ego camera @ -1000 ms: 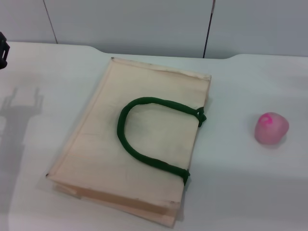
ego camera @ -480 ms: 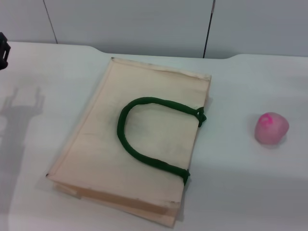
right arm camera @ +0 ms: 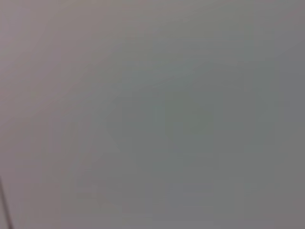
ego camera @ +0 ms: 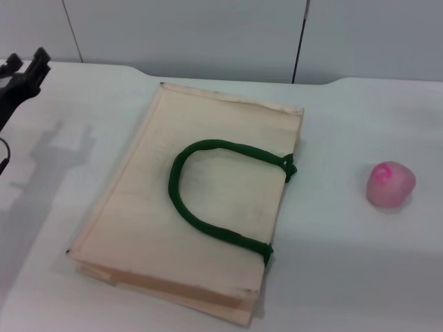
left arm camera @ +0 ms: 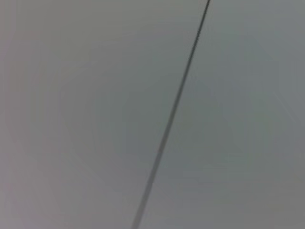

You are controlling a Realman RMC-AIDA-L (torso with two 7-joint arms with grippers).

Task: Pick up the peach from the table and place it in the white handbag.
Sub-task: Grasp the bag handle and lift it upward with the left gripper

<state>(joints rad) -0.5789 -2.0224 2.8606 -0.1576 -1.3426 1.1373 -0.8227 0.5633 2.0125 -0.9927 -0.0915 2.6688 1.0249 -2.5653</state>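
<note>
Nothing done yet: peach (ego camera: pixel 390 184) untouched near desk (ego camera: pixel 346 277) right edge, white handbag (ego camera: pixel 201 200) flat mid-desk, left gripper (ego camera: pixel 28 72) at far-left corner, fingers part open, right gripper unseen.

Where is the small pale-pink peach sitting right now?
In the head view, the small pale-pink peach sits on the white table at the robot's right, apart from the flat cream cloth handbag with green handles.
</note>
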